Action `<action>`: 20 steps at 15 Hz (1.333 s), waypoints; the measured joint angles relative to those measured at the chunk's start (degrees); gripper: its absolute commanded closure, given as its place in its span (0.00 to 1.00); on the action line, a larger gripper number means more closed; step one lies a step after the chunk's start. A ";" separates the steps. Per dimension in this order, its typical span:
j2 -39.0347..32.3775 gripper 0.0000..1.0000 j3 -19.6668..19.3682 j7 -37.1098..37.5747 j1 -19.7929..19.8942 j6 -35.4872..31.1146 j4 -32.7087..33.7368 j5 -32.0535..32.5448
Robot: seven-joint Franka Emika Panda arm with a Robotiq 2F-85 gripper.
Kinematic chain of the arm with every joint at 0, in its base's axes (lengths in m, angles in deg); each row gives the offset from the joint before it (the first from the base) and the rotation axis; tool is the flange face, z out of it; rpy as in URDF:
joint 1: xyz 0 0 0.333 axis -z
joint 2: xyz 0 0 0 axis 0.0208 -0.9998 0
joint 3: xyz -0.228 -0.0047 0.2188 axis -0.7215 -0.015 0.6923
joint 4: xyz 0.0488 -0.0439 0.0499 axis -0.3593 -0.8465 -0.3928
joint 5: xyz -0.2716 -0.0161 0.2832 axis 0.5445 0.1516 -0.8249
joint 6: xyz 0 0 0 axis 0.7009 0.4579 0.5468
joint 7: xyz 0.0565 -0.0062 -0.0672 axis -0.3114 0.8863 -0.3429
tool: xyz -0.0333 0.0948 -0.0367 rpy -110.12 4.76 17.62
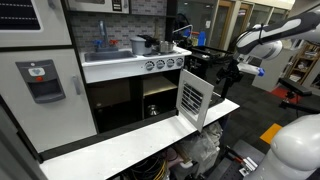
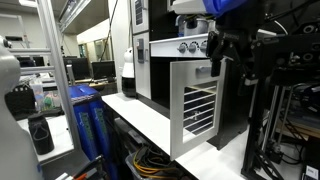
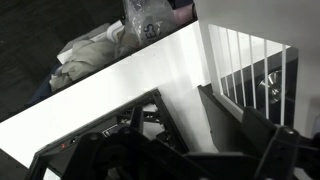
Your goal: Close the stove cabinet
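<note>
The stove cabinet (image 1: 160, 97) is a small dark compartment in the white play kitchen. Its white louvred door (image 1: 193, 98) stands swung open, out over the white shelf. The door also shows in an exterior view (image 2: 196, 105) and in the wrist view (image 3: 250, 62). My gripper (image 1: 229, 70) hangs just beyond the door's top outer edge, close to it in an exterior view (image 2: 215, 65). In the wrist view its two dark fingers (image 3: 190, 125) are apart with nothing between them, and one finger lies beside the door's edge. Whether it touches the door cannot be told.
A wider dark doorless compartment (image 1: 112, 102) lies beside the stove cabinet. A tall pale panel with a red-marked dispenser (image 1: 40, 80) stands at the far side. Pots (image 1: 145, 44) sit on the counter above the knobs. Blue bins (image 2: 88, 125) stand beside the shelf.
</note>
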 measured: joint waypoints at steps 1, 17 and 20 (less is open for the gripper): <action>-0.83 0.00 0.09 -1.00 -0.53 -1.07 0.02 -1.38; -10.39 0.00 1.72 -16.25 -9.77 -5.81 0.26 -21.61; -12.13 0.00 3.67 -17.06 -10.38 -6.05 0.49 -22.73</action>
